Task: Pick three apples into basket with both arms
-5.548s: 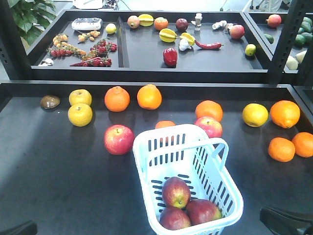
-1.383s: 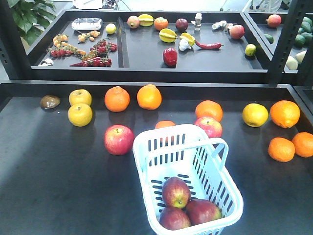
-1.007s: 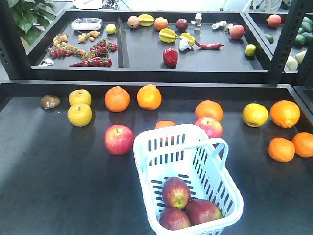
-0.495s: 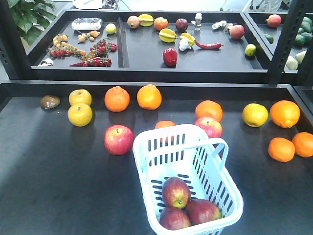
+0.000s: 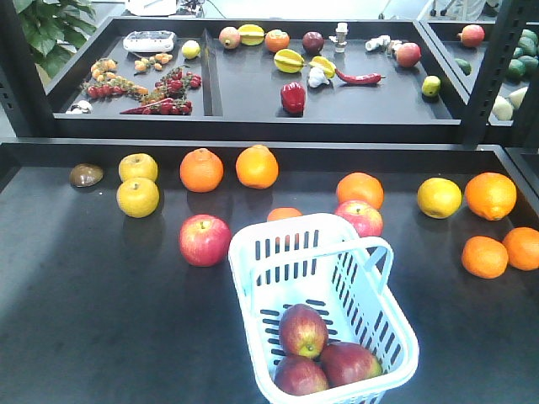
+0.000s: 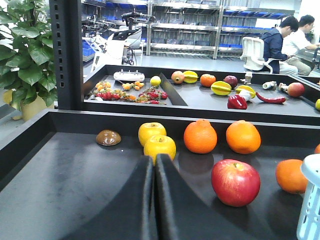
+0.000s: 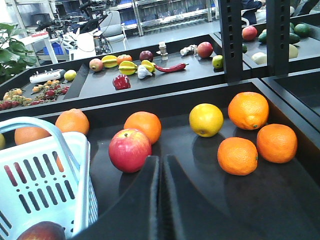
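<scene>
The left gripper (image 6: 154, 172) is seen pressed together, empty, above the dark table (image 6: 60, 185), with a pink-red apple (image 6: 235, 182) just to its right. Three dark red apples (image 5: 320, 353) are clustered — touching one another — in the near end of the basket (image 5: 253, 252). The right gripper (image 7: 160, 172) is likewise closed, empty, beside the basket.

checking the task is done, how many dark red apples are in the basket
3, all at the near end of the basket: one toward the middle, one front left, one front right. No others show through the slots.
</scene>
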